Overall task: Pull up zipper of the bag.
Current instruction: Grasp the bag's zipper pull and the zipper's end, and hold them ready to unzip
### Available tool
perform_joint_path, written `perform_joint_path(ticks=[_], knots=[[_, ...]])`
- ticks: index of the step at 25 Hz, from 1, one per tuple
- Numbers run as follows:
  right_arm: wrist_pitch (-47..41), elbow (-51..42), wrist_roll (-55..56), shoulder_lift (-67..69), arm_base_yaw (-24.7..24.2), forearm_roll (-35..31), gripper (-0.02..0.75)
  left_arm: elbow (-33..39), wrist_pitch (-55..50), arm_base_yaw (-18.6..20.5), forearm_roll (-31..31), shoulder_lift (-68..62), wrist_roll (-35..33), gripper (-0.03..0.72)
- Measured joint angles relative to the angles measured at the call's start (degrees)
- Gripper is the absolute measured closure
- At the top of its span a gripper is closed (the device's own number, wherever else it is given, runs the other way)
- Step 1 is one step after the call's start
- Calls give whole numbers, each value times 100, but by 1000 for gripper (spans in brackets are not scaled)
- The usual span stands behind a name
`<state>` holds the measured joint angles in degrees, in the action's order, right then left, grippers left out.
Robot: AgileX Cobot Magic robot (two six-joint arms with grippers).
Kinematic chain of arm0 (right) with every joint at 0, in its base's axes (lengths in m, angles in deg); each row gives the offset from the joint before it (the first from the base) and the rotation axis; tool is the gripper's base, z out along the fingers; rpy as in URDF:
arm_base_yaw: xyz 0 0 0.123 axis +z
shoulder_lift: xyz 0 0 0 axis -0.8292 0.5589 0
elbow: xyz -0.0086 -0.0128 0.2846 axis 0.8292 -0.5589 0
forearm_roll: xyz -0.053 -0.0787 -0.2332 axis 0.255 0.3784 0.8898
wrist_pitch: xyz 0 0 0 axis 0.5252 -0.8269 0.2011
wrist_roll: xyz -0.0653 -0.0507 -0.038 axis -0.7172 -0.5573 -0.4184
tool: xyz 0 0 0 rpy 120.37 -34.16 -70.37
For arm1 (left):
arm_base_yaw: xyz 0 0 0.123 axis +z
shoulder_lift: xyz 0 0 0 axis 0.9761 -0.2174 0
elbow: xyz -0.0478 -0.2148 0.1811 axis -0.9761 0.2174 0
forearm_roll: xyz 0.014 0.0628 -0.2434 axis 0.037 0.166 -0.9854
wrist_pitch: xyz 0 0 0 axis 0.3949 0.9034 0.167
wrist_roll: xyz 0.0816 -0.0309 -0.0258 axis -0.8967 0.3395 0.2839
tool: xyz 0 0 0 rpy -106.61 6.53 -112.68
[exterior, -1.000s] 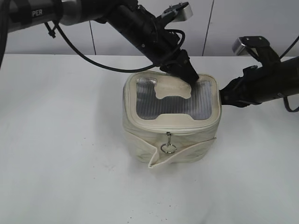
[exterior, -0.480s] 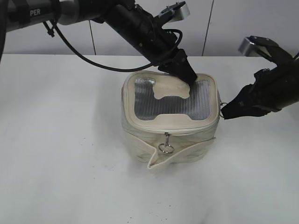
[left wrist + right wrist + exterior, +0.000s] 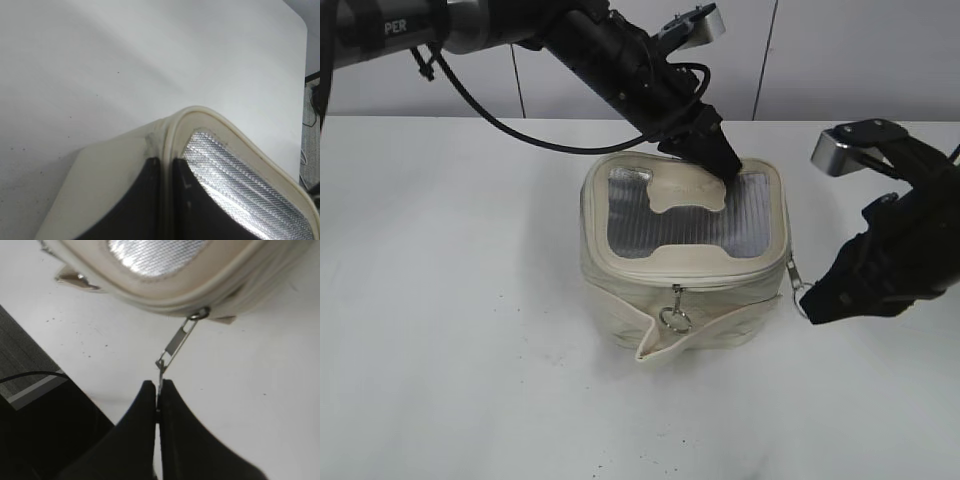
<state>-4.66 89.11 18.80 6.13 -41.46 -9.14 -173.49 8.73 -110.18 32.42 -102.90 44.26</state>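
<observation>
The cream-white bag stands on the white table, its grey ribbed panel on top. The zipper runs along the top rim. One silver slider with a ring pull hangs at the front. My left gripper is shut on the bag's rim at the back edge. My right gripper is shut on the ring pull of the second slider at the bag's right front corner, pull drawn taut away from the bag.
A loose cream strap band wraps the bag's lower body and sticks out at the front. The white table surrounds the bag. A grey panelled wall stands behind. In the right wrist view a dark edge lies left.
My right gripper has moved from beside the bag's back right side forward to the right front corner, taking the slider along the rim. The left gripper has held still.
</observation>
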Motion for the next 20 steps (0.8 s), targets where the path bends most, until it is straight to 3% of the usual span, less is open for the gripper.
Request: perform_joint_path(ticks=[5, 8, 14, 20], knots=[[57, -202, 340, -431, 772, 13, 733, 0, -18, 0, 0, 0, 80, 652], [560, -213, 383, -430, 1449, -245, 733, 0, -70, 0, -2, 0, 92, 652], [1234, 343, 394, 274, 2647, -528, 733, 17, -241, 0, -13, 0, 117, 652], [1376, 840, 600, 746, 2994, -520, 732, 24, -516, 0, 14, 0, 124, 653]])
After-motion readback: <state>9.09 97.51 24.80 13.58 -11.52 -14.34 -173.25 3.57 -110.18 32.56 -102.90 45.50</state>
